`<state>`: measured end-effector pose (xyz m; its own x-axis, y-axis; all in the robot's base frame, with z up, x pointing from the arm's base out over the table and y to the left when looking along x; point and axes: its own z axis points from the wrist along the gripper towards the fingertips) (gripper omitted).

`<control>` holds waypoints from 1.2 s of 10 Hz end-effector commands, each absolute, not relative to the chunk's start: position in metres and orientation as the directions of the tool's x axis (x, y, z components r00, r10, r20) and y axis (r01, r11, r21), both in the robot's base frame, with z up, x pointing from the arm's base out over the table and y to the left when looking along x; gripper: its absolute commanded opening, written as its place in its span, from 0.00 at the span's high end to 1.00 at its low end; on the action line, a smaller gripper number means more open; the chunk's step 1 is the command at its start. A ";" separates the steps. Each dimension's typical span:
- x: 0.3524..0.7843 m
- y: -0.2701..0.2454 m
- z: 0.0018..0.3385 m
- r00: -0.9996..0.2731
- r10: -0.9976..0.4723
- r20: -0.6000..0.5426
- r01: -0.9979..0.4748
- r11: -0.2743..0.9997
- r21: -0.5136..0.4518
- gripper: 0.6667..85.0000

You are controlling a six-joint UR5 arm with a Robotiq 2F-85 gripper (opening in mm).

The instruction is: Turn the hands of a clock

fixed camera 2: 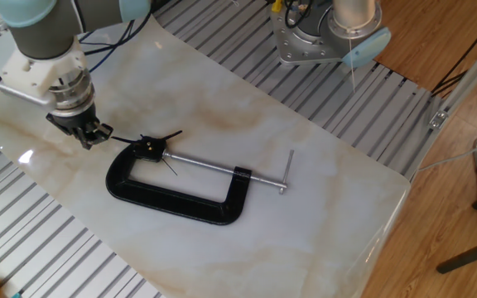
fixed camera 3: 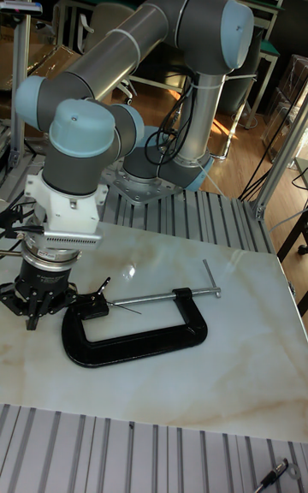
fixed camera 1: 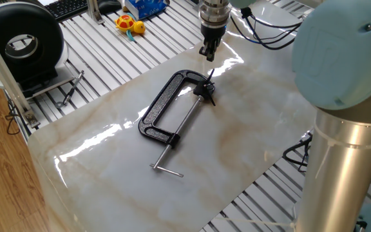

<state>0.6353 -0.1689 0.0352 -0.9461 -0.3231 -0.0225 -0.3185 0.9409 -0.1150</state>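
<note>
the pincer (fixed camera 2: 84, 136) hangs near the clock (fixed camera 2: 149, 147), apart from its hands (fixed camera 2: 169, 134); it looks closed on nothing, though the view is small. the clamp (fixed camera 2: 176, 192) lies on the worktop (fixed camera 2: 321, 165).

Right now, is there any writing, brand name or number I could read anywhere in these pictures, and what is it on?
None can be read.
Blue box at the table's far edge: has print, too small and blurred to read.
Keyboard: key legends too small to read.
C-clamp and the clock in it: no lettering shows.
Gripper: has small print, too small to read.
</note>
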 end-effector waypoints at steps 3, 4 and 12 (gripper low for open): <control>0.618 -0.177 0.042 -0.960 -0.281 -0.016 -0.278 0.956 -0.093 0.99; 0.611 -0.184 0.046 -0.960 -0.279 -0.016 -0.276 0.956 -0.101 0.99; 0.554 -0.184 0.045 -0.979 0.011 0.201 -0.008 0.996 -0.094 0.99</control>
